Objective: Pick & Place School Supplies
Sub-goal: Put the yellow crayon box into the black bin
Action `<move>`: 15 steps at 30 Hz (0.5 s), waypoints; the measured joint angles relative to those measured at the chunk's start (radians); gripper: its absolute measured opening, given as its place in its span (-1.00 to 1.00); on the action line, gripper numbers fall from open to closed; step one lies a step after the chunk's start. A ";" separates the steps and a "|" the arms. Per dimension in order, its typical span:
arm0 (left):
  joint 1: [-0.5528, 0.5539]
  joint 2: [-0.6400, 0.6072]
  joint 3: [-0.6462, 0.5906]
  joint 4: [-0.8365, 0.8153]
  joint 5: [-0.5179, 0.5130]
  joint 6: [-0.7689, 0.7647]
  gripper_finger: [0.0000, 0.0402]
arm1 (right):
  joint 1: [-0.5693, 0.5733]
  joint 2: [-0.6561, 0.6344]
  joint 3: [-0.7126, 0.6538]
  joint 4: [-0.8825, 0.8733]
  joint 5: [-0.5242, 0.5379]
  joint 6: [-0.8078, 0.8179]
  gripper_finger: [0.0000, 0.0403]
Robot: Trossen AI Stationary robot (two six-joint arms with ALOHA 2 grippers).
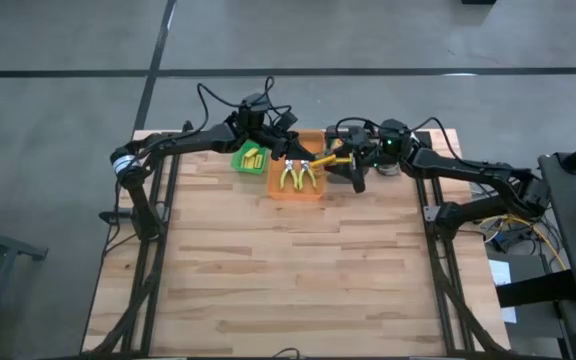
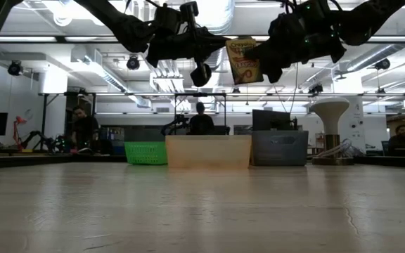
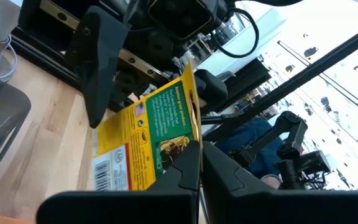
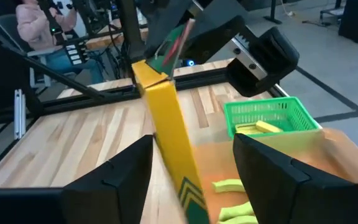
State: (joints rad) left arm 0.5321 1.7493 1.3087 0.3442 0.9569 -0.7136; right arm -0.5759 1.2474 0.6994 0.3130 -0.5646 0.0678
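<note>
A flat yellow crayon box (image 2: 243, 60) with a green edge hangs in the air above the orange tray (image 1: 313, 191) at the table's far middle. My left gripper (image 3: 199, 160) is shut on it. My right gripper (image 4: 192, 142) is open, one finger on either side of the box (image 4: 169, 124), apart from it. Two yellow-handled plier-like tools (image 1: 296, 176) lie in the orange tray. Short yellow blocks (image 4: 260, 127) lie in the green tray (image 1: 240, 162) beside it. My left gripper pinches the crayon box between its two fingers at one edge (image 3: 188, 144), by the green flap end (image 4: 174, 46). The fingers come in level from the table's left. The box is lifted clear of the trays and stands roughly upright, slightly tilted.
A black tray (image 2: 280, 147) stands to the right of the orange tray, with a white round object (image 2: 331, 112) beyond it. People sit in the room behind the table. The near half of the wooden table (image 1: 288, 280) is bare.
</note>
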 joint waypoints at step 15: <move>0.000 0.000 0.000 0.000 0.000 0.000 -0.98 | 0.008 -0.023 0.000 0.005 -0.065 -0.027 -0.53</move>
State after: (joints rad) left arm 0.5320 1.7493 1.3087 0.3439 0.9569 -0.7136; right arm -0.5674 1.2247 0.6994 0.3176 -0.6295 0.0409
